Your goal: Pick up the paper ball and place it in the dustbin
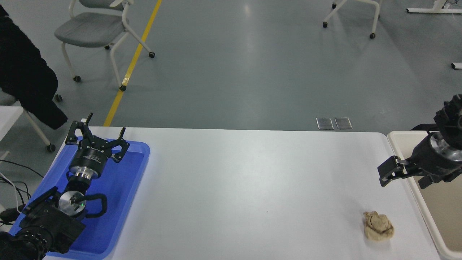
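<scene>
seen from the head cam: crumpled tan paper ball (378,226) lying loose on the white table (252,187), near the front right corner, nothing touching it. just to its right, cream-white dustbin (397,139) hugging the table's right edge, beige inside, only its left rim and part of the interior in frame.

right gripper (406,175) reaching in from the right edge, hanging over the dustbin's left rim toward the back right corner, well apart from the paper ball and farther back than it. jaws spread wide, nothing between them; one finger (388,169) out over the tabletop, the other over the bin's interior. metal wrist ring showing behind them.

left gripper (99,135) parked at the front left w/ its arm, above a shallow blue tray (137,169) that fills the table's left edge; claw splayed wide, holding nothing.

rest of the tabletop bare white. beyond the back edge: grey floor w/ a yellow line (135,61), a grey-seat chair on castors (94,32) at back left, a black coat (25,79) draped at far left, two small metal floor plates (334,122) just past the back edge, more chair legs at top right.
</scene>
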Tool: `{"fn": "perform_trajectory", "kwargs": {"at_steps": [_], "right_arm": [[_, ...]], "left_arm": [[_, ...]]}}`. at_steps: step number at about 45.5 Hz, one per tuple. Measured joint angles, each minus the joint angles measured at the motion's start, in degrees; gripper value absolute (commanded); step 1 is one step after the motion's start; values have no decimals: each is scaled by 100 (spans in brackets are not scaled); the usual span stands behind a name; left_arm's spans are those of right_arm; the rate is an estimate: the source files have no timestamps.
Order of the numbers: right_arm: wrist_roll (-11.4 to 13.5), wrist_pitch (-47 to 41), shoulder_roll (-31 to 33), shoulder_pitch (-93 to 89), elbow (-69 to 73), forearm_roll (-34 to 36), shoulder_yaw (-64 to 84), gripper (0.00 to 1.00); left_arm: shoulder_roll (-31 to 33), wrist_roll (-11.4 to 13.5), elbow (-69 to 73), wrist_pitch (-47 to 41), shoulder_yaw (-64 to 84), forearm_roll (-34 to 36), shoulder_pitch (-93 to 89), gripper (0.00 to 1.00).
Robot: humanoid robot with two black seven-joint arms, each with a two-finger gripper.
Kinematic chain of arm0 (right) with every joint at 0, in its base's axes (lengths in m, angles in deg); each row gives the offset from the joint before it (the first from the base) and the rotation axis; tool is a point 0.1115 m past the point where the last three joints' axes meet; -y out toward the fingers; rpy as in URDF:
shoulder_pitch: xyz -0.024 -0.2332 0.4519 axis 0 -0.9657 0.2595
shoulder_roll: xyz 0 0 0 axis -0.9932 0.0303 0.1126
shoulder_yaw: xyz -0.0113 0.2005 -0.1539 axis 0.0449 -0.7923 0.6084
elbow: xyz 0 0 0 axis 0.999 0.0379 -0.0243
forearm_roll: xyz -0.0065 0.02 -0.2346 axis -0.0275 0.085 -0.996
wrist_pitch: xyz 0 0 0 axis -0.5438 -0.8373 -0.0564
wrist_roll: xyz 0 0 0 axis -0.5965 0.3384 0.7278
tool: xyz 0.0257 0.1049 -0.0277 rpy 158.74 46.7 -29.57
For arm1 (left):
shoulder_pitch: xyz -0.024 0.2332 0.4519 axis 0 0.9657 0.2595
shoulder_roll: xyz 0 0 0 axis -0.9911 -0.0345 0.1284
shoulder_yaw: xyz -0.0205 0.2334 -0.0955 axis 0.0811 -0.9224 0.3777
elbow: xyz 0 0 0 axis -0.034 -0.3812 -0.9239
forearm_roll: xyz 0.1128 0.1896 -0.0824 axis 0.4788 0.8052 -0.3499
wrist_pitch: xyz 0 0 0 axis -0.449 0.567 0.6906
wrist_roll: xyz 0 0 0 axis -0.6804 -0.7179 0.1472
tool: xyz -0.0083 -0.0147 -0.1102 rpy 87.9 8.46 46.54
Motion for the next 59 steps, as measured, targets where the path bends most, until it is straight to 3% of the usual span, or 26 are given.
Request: {"fn": "perform_trajectory", "kwargs": {"at_steps": [10,33,36,40,43,48,51,59], "right_arm": [[-5,316,-18,-970,-288,-280,-722,100],[-44,968,-786,-2199,-1172,-436,-1428,98],[-49,1032,-876,-2296,-1273,-445,-1460,87],[-56,1101,-966,-2412,-1380,-490,-1486,52],[-64,1154,-1017,-2490,-1455,-530,-1498,36],[-78,1228,-1068,-2572,-1552,-582,-1514,26],[-90,1264,-1091,-2609,-1597,-605,-1522,0],[-122,1316,-1124,-2648,-1659,-640,-1530,0]], "left_arm": [[0,0,1,0,0,0,-5,100],[3,0,-2,0,0,0,-8,100],[3,0,-3,0,0,0,-8,100],[3,0,-4,0,-1,-1,-8,100],[3,0,-4,0,-1,-1,-9,100],[3,0,-2,0,-1,-1,-9,100],[3,0,-1,0,-1,-1,-9,100],[3,0,1,0,-1,-1,-9,100]]}}
